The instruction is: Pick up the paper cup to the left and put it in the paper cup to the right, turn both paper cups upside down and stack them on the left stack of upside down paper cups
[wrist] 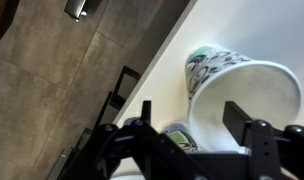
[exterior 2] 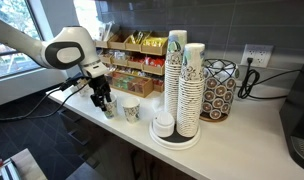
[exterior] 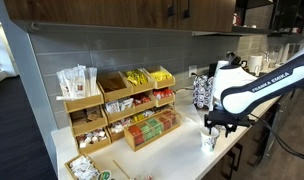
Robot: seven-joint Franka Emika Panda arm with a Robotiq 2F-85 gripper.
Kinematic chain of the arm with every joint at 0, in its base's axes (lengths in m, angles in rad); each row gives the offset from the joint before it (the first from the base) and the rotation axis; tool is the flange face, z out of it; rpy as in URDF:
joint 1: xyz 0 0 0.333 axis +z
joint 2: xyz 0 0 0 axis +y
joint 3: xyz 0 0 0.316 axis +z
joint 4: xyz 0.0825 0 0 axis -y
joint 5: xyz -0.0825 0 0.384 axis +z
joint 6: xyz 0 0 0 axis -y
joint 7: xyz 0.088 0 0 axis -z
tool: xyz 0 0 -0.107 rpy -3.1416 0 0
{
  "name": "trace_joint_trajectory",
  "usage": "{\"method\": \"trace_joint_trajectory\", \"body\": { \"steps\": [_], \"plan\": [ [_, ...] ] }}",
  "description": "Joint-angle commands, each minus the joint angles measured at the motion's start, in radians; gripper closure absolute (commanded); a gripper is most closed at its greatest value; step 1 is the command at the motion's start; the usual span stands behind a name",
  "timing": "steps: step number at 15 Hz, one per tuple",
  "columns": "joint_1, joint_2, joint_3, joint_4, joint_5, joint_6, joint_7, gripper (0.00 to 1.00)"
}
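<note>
on the arm [exterior: 267,82]: "franka emika" lettering
cup marks: greenish, unreadable
gripper [wrist: 191,112]: jaws wide, empty, over one paper cup [exterior 2: 106,108]; contact unclear
second paper cup [exterior 2: 131,110]: upright on counter [exterior 2: 242,140], just beside
cup columns [exterior 2: 193,90]: close together

Matt paper cup [wrist: 247,95], seemingly smooth white countertop [exterior 2: 247,140].

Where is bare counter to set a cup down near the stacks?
The widest bare counter lies between the wire basket, the round tray and the dark appliance. A narrower strip sits between the loose paper cup and the tray. It is crowded around the pincer and the snack racks.
</note>
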Motion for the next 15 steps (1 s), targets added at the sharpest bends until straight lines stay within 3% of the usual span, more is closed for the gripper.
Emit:
{"method": "trace_joint_trajectory", "body": {
  "steps": [1,6,9,15],
  "plan": [
    [0.027,0.019,-0.034,-0.008,-0.010,0.036,0.045,0.56],
    [0.053,-0.007,-0.062,-0.021,0.027,0.046,0.023,0.94],
    [0.071,-0.059,-0.077,-0.035,0.052,0.021,-0.002,1.00],
    [0.087,-0.247,-0.069,-0.052,0.048,-0.145,-0.039,0.96]
  ]
}}
